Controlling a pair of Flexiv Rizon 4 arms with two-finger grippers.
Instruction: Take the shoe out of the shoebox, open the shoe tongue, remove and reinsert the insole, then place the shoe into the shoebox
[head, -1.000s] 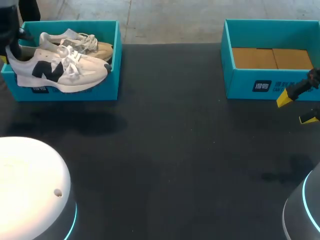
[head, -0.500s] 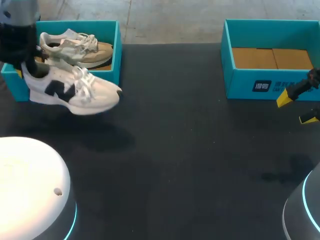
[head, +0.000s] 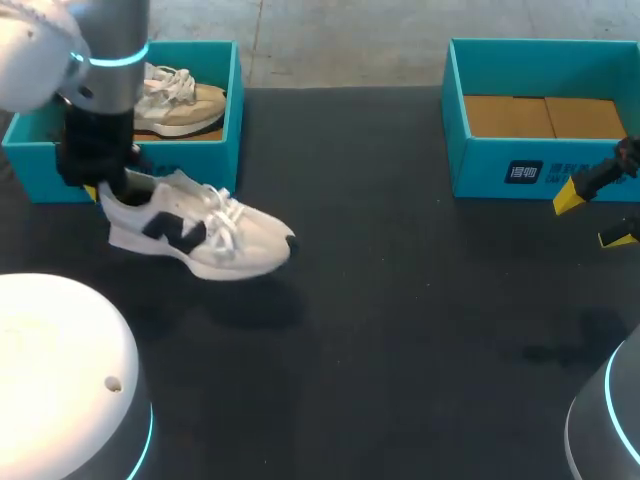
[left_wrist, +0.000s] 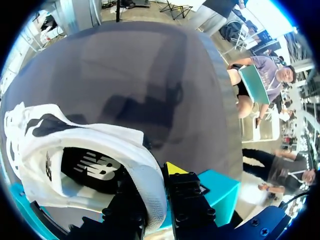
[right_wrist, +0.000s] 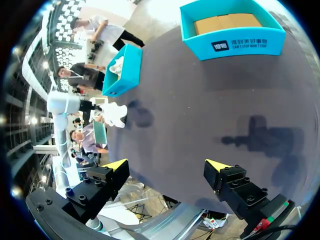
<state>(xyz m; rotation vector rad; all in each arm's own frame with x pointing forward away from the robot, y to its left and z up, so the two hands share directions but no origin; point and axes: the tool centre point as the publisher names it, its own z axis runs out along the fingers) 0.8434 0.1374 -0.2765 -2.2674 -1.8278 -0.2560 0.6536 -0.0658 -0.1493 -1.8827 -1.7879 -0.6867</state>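
Your counter (head: 400, 330) holds the right shoebox (head: 480, 170) and the left shoebox (head: 225, 150), whose far corner your left arm (head: 100, 60) hides. The shoe (head: 200, 235) has come out past that box's front and lower, over the counter, its heel collar clamped in your left gripper (left_wrist: 155, 190). Your right gripper (head: 592, 218) stands spread apart.

White left arm (head: 40, 45), cyan light ring; black right claw (right_wrist: 165, 166), yellow tips.
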